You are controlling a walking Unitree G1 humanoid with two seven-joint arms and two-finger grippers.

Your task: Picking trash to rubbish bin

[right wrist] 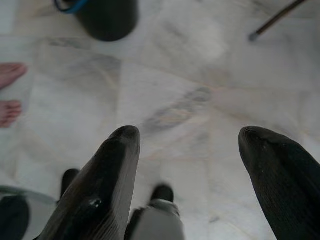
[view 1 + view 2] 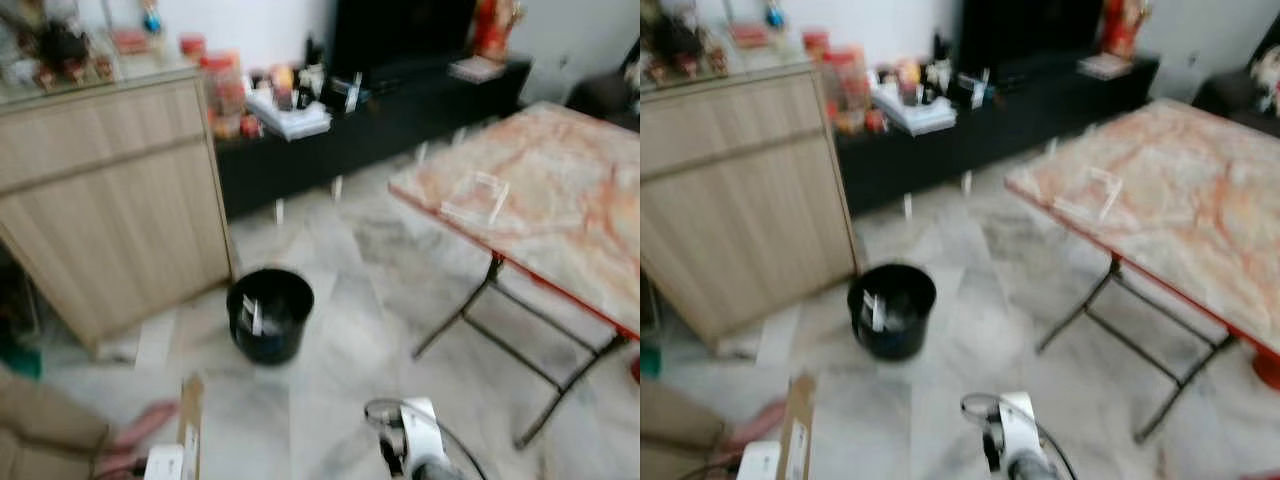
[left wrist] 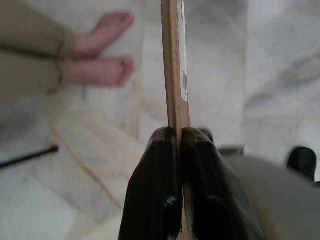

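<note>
The left gripper [image 3: 175, 145] has its jaws clamped on what looks like flat cardboard [image 3: 175, 60]; the right gripper [image 1: 187, 145] gapes empty. The bin [image 2: 270, 313] stands ahead: carrying and dropping remain.

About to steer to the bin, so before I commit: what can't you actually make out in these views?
- Black bin: contents blurred in the eye views; rim cut by the edge in the right wrist view.
- Cardboard piece in the left gripper: seen edge-on, label unreadable.
- Clear item on the table: blur hides what it is.
- Person: feet and trouser leg, rest cut off.
</note>
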